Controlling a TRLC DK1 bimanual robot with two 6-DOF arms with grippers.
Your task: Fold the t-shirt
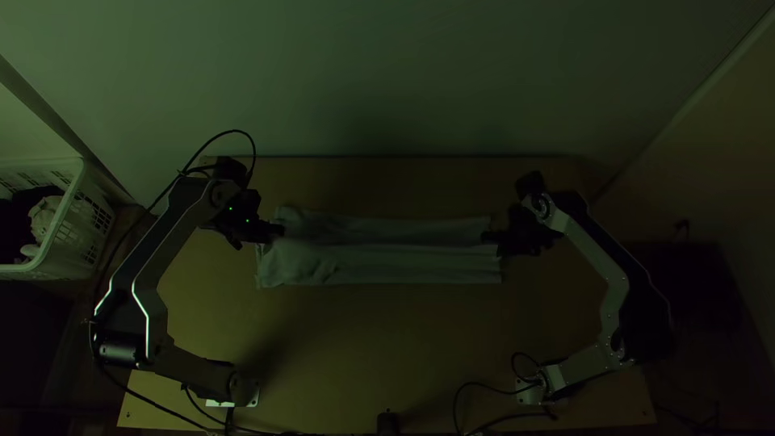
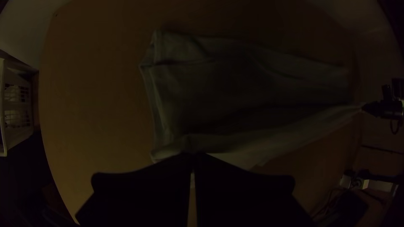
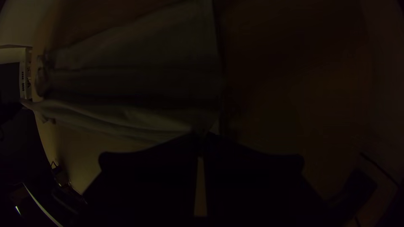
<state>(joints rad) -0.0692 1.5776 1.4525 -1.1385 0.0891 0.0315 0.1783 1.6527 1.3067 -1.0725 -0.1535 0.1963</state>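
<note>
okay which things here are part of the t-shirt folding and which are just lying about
Part of the job:
t-shirt, in a long strip
left gripper, pinching it
right gripper, pinching it

Just lying about:
white basket
light cloth inside it

In the top view, the worktop [image 1: 404, 347] is looked down on steeply from high over its near edge — both arms' bases [image 1: 242, 393] are taken in. In each wrist view, the t-shirt [image 1: 387, 262] is faced downward from close by, over the left claw [image 1: 280, 231] or the right claw [image 1: 487, 237], and is shared by all three views — the opposite claw being caught farther off.
</note>
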